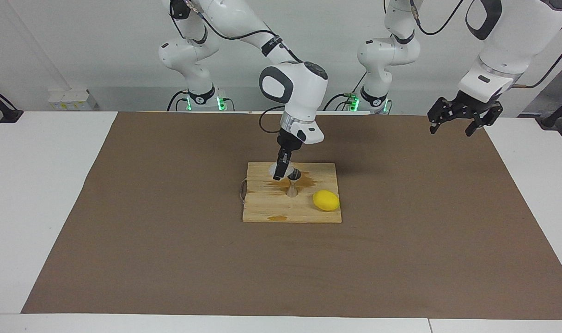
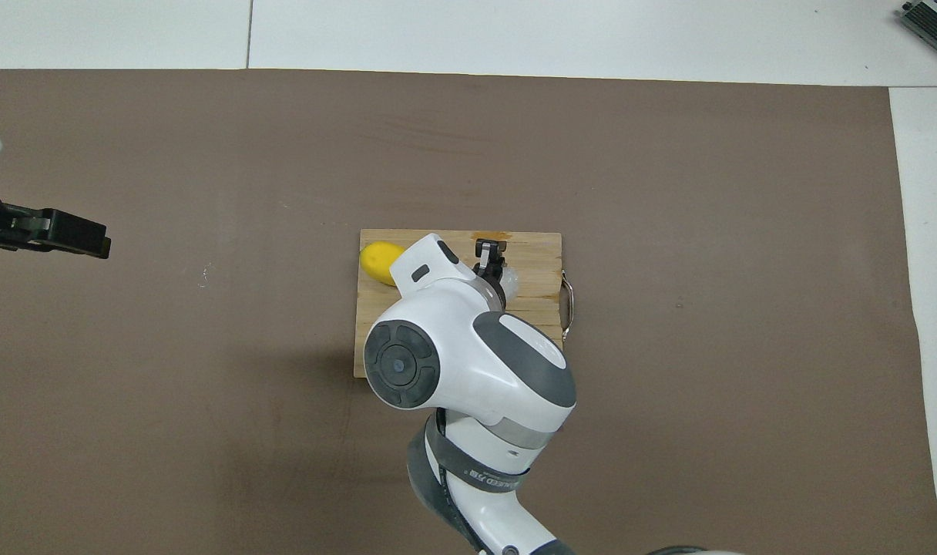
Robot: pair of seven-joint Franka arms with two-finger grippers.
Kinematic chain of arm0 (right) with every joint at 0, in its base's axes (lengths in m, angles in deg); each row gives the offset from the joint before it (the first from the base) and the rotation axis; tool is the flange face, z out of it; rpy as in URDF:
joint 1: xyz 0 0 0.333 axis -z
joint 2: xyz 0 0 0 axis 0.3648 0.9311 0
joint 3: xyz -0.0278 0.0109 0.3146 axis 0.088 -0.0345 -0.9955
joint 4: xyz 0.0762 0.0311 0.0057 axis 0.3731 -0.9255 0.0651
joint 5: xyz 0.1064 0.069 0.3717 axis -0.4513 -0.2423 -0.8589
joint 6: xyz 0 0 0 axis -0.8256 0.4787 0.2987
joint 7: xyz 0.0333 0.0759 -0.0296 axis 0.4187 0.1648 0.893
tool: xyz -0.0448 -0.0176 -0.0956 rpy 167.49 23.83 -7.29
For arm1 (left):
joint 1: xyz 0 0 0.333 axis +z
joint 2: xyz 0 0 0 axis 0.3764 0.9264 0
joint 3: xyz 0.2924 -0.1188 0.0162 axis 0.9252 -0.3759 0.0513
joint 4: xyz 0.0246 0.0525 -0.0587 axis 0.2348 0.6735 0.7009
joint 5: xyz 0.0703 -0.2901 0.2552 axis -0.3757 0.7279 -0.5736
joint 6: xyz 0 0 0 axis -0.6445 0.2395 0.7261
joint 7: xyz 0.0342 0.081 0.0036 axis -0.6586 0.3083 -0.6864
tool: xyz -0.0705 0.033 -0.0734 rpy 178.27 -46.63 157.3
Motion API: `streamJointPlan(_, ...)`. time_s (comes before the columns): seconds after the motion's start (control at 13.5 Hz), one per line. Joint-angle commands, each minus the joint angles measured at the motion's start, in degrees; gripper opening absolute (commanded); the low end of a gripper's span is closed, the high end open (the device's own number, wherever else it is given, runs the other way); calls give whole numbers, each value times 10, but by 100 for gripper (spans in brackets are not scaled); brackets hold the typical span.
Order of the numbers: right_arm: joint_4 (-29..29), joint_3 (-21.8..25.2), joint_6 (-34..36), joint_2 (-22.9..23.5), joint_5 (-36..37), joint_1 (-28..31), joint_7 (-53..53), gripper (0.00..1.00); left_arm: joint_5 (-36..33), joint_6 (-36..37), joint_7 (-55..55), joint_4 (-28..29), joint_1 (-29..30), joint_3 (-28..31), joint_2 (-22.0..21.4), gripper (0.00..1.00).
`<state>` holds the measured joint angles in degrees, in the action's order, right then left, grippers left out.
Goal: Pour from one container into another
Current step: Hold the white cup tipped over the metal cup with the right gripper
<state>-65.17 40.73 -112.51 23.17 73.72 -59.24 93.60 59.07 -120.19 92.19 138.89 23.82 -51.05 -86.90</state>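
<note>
My right gripper (image 1: 278, 175) is clamped on the clear cup (image 1: 275, 169), holding it in the air over the wooden board (image 1: 267, 203), just above and beside the mouth of the silver jigger (image 1: 292, 184). The cup is mostly hidden by my fingers in the facing view; from overhead only a sliver of its clear wall (image 2: 510, 280) shows past my wrist, so I cannot say how far it is tipped. The jigger stands upright near the middle of the board, on a dark wet stain that spreads across the wood toward my left arm's end. A yellow lemon (image 1: 326, 200) lies on the same board, farther from me than the jigger and toward my left arm's end, not touching it. A second small stain sits at the board's edge farthest from me. The board rests on the brown mat (image 1: 124, 208). My left gripper (image 1: 453, 124) waits with its fingers spread wide and nothing in them, raised over the mat's corner at its own end of the table.
</note>
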Motion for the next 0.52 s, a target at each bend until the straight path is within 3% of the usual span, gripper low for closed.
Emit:
streamJointPlan(0.0,14,-2,12,9,20,-2,-17,39,5,-10,-8,10,-9,6,-4,100)
streamJointPlan(0.45,14,-2,13,11,29,-9,-22,39,5,-10,-8,10,-9,6,-4,100)
